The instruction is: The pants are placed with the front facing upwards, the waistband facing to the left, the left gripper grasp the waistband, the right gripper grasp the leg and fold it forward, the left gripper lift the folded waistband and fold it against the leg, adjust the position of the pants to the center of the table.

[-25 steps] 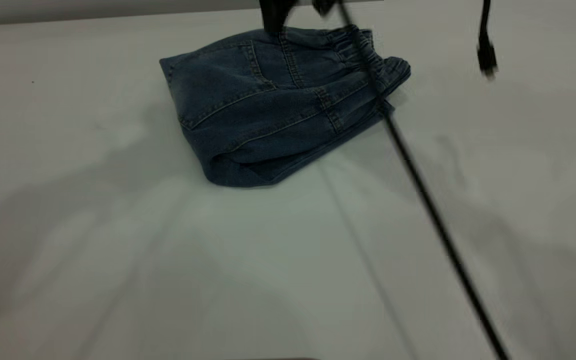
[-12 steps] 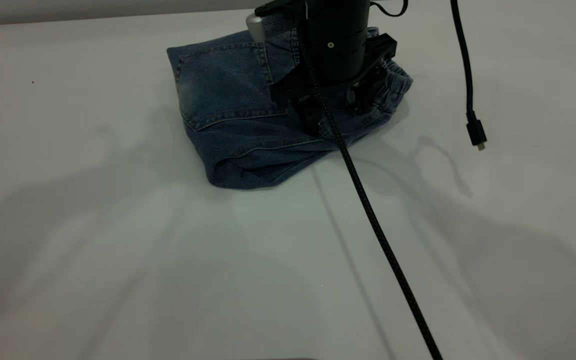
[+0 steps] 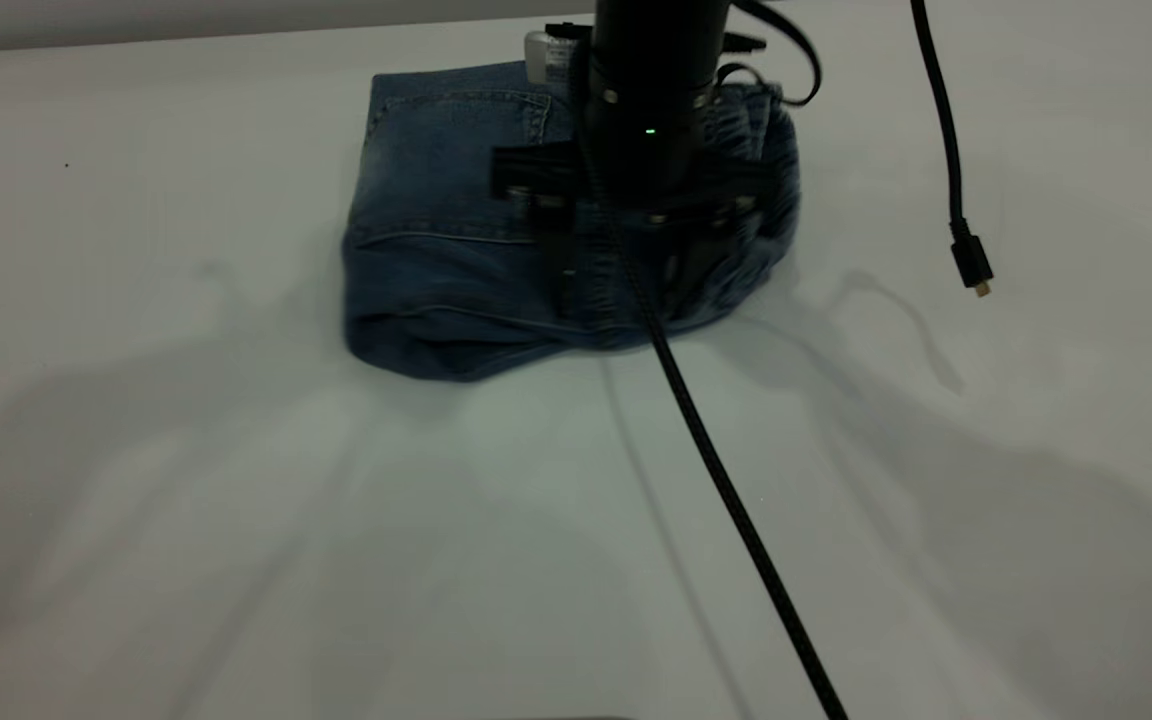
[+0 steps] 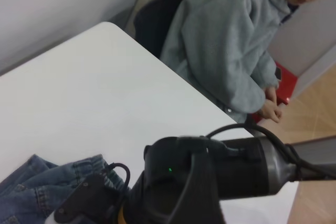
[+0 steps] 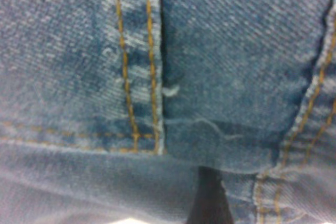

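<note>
The pants lie as a folded denim bundle at the far middle of the table, back pocket up. The puckered waistband sits at the bundle's right end. My right gripper stands straight down on the bundle's right half, open, with both fingers spread and pressed on the cloth. The right wrist view is filled with denim seams and one dark fingertip. The left wrist view shows the right arm above the pants. The left gripper is out of view. The leg is folded in and cannot be told apart.
A black braided cable runs from the right arm toward the near right edge. A second cable with a plug hangs right of the pants. In the left wrist view a person in a grey hoodie sits beyond the table's edge.
The right gripper came down from the far edge onto the pants. Under it the bundle turned from skewed to square and slid a little nearer.
</note>
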